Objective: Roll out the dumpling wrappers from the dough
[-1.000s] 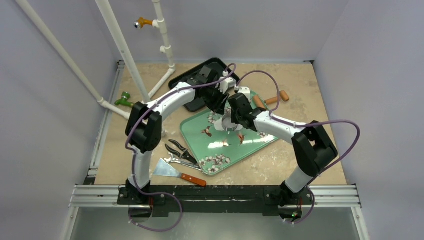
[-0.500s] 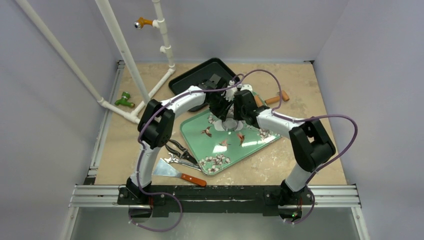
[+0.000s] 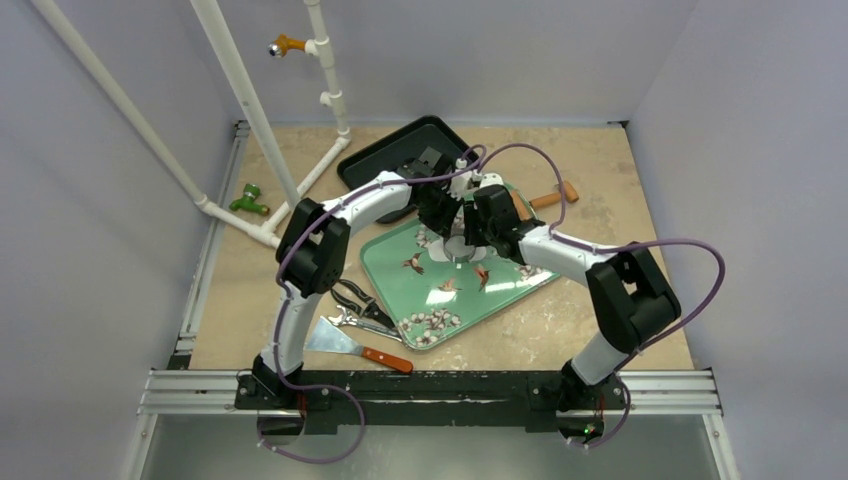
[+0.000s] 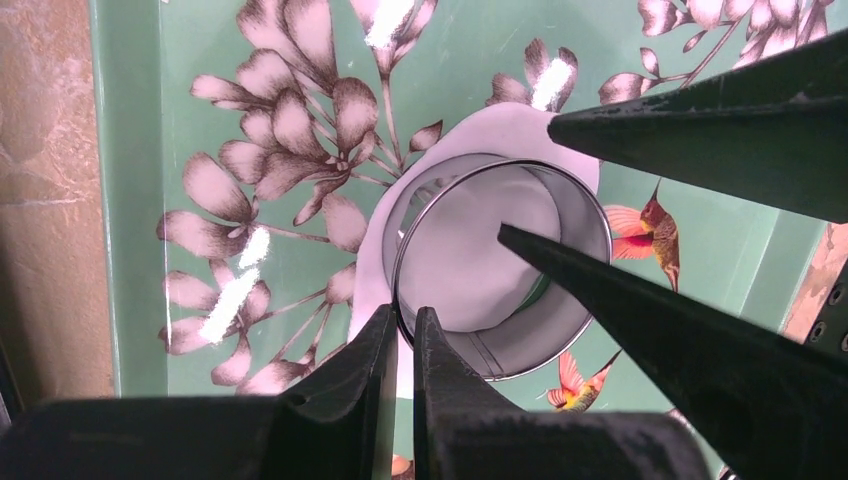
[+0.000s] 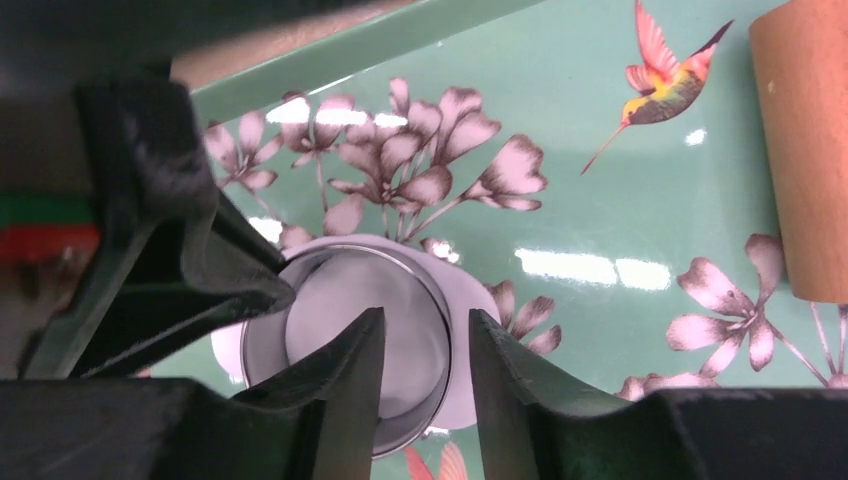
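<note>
Beige stone-look tabletop (image 3: 610, 160) filled the pale-walled enclosure. Green floral tray (image 3: 395, 285) lay at its centre. Left gripper (image 4: 401, 335) was pinched tight on the near wall of the metal ring cutter (image 4: 500, 350). Right gripper (image 5: 427, 340) stood partly spread, one finger inside that ring, one outside, not clamped. Dumpling wrapper (image 4: 455, 260), one, flat and white, lay on the tray under the ring, its edge showing beyond the rim.

White arms (image 3: 365, 198), black joints (image 3: 312, 262), purple-looking cables (image 3: 721, 275).
</note>
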